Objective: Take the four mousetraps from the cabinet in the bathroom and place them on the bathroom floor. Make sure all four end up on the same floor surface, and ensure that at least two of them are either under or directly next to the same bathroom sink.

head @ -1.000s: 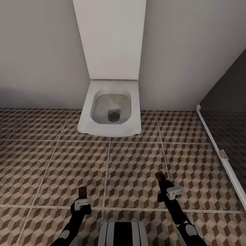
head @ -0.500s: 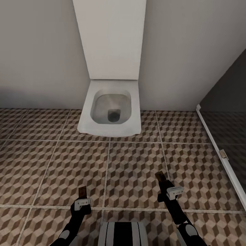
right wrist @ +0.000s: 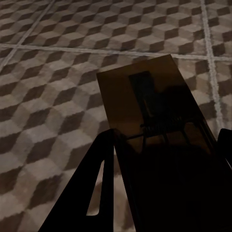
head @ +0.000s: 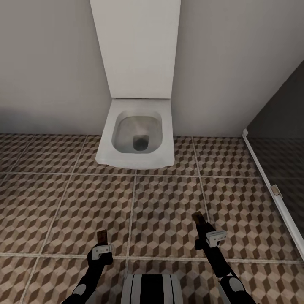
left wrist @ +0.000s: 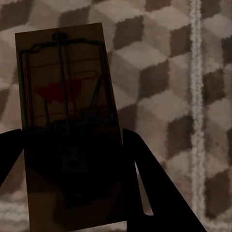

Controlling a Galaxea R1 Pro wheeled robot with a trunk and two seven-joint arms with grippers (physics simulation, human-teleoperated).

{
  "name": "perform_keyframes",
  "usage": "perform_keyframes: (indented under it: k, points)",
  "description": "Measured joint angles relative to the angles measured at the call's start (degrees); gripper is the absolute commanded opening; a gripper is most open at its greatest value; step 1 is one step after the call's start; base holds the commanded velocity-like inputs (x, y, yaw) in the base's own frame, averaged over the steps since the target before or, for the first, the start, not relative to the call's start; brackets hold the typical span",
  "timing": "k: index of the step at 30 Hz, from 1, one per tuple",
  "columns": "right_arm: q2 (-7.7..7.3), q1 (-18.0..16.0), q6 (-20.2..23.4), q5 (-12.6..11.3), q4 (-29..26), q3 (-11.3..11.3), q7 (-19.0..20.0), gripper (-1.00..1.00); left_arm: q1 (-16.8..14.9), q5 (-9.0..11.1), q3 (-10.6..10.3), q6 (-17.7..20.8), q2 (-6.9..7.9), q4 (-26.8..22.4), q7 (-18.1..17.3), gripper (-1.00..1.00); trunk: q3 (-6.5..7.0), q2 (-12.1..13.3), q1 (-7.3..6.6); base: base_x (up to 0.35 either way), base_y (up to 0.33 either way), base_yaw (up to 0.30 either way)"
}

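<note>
Fingers (left wrist: 145, 183) of the left gripper (head: 101, 241) pinch a mousetrap (left wrist: 65, 130); the right gripper (head: 200, 226) pinches another trap (right wrist: 154, 111), both held above the tiled floor (head: 160, 202) before a toilet (head: 137, 135).

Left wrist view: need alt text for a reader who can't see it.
A tan mousetrap with dark wire parts and a red mark is gripped between the two dark fingers of the left claw. Behind it lies the bathroom floor, brown-and-beige cube-pattern tiles crossed by a light grout line.
</note>
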Motion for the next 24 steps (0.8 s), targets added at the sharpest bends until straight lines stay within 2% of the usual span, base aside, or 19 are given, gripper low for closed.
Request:
perform_keyframes:
  k: [6,11,17,20,24]
  points:
    - [0.21,0.0,0.6,0.0,0.3,-0.1,-0.4,-1.0,0.0,0.0,0.1,0.1,-0.05,0.1,0.1,-1.0,0.0,0.0,0.0,0.0,0.0,0.0]
    - [2.57,0.0,1.0,0.1,1.6,-0.1,-0.5,-1.0,0.0,0.0,0.4,0.4,-0.09,-0.2,0.2,-1.0,0.0,0.0,0.0,0.0,0.0,0.0]
    - [2.98,0.0,1.2,0.1,1.9,-0.1,-0.6,-1.0,0.0,0.0,0.5,1.5,-0.17,-1.5,0.3,-1.0,0.0,0.0,0.0,0.0,0.0,0.0]
    - [3.01,0.0,1.1,0.1,1.8,0.0,-0.6,-1.0,0.0,-0.1,0.4,4.4,-0.17,-5.9,0.4,-1.0,0.0,0.0,0.0,0.0,0.0,0.0]
    - [2.96,0.0,1.5,0.2,1.3,-0.1,-0.6,-1.0,0.0,-0.2,0.4,15.7,-0.13,-13.4,0.6,-1.0,0.0,0.0,0.0,0.0,0.0,0.0]
